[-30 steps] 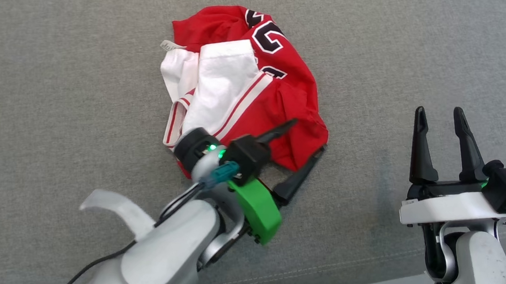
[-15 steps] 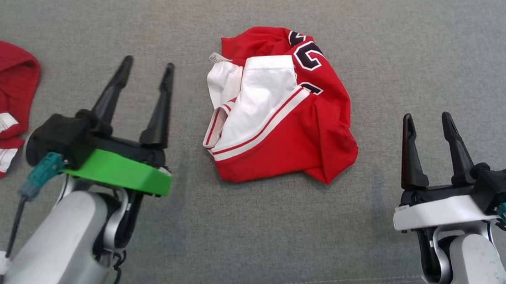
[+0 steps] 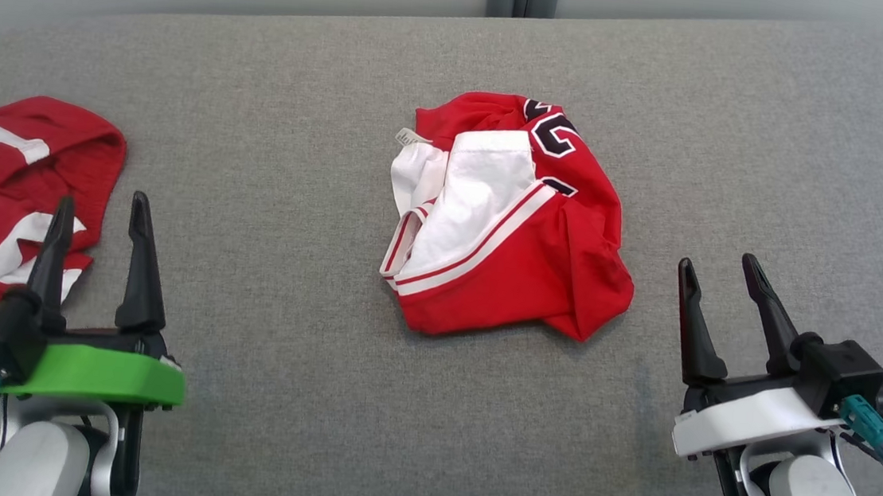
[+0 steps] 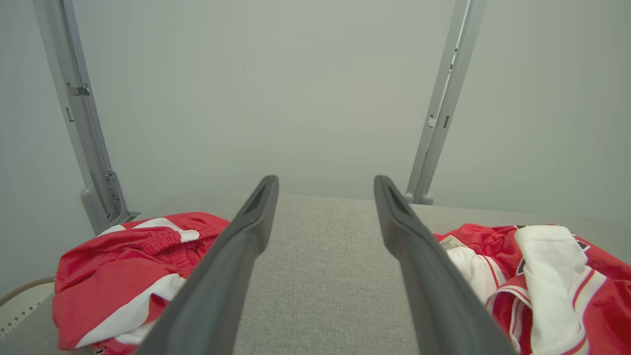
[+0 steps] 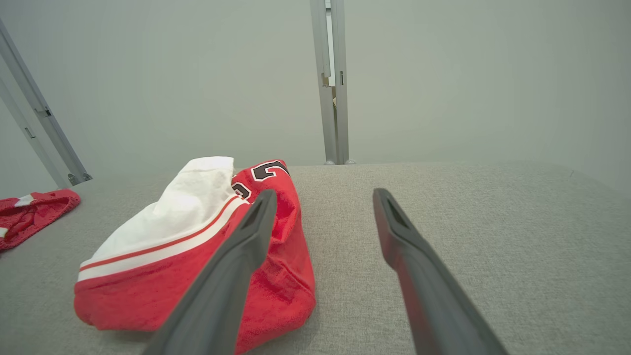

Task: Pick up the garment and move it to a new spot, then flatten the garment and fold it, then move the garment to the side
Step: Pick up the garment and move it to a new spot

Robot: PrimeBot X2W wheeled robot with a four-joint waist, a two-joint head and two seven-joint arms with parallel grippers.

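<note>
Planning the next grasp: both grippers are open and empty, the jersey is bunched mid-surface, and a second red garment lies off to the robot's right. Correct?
Not quite: the second red garment lies to the robot's left, beyond the left gripper, as the head view shows. The rest holds: it and the right gripper are open and empty, and the jersey is bunched mid-surface.

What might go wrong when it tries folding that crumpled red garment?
The middle garment lies bunched in layers, so a gripper might pinch several at once and fail to flatten it. The other red garment lies close to the left gripper, which might snag it.
</note>
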